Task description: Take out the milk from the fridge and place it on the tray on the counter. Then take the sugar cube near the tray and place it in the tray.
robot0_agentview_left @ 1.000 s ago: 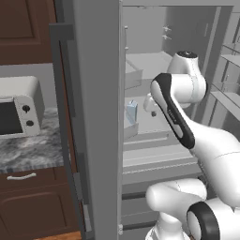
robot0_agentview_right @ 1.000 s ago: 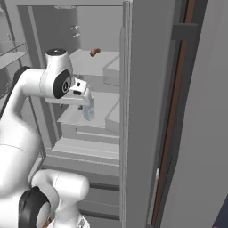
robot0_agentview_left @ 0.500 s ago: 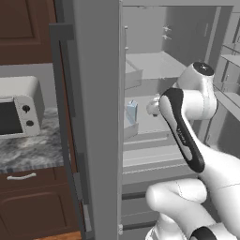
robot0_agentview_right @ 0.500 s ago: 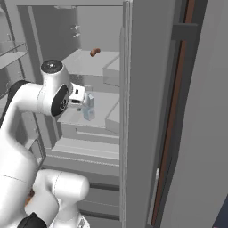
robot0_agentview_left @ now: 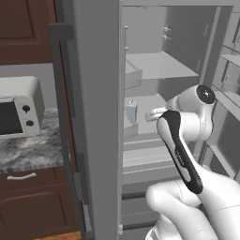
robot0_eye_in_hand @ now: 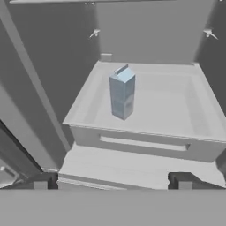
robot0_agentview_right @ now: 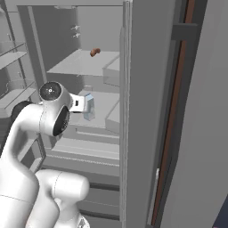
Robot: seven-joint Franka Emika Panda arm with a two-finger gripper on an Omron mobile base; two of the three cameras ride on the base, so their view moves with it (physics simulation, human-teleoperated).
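The milk [robot0_eye_in_hand: 122, 92] is a small pale blue-and-white gable-top carton. It stands upright on a pale grey shelf inside the open fridge [robot0_agentview_left: 93, 93]. In the left base view the milk [robot0_agentview_left: 131, 111] is just left of my gripper [robot0_agentview_left: 149, 114]. From the right base view, my gripper [robot0_agentview_right: 82, 104] is level with the milk [robot0_agentview_right: 89, 107] and close beside it. In the hand view my gripper [robot0_eye_in_hand: 112, 182] is open, its fingertips [robot0_eye_in_hand: 46, 181] wide apart, with the carton straight ahead and a little way off. Nothing is between the fingers.
A white toaster oven [robot0_agentview_left: 16, 108] stands on the grey marbled counter [robot0_agentview_left: 33, 150] left of the fridge, over dark brown cabinets. The fridge door [robot0_agentview_right: 147, 89] stands edge-on on the right. A small brown item [robot0_agentview_right: 94, 52] lies on the upper shelf. Door shelves [robot0_agentview_left: 229, 61] flank the arm.
The hand has come down from above the carton to the carton's height, and the arm's elbow has swung lower and to the side. The milk has not moved.
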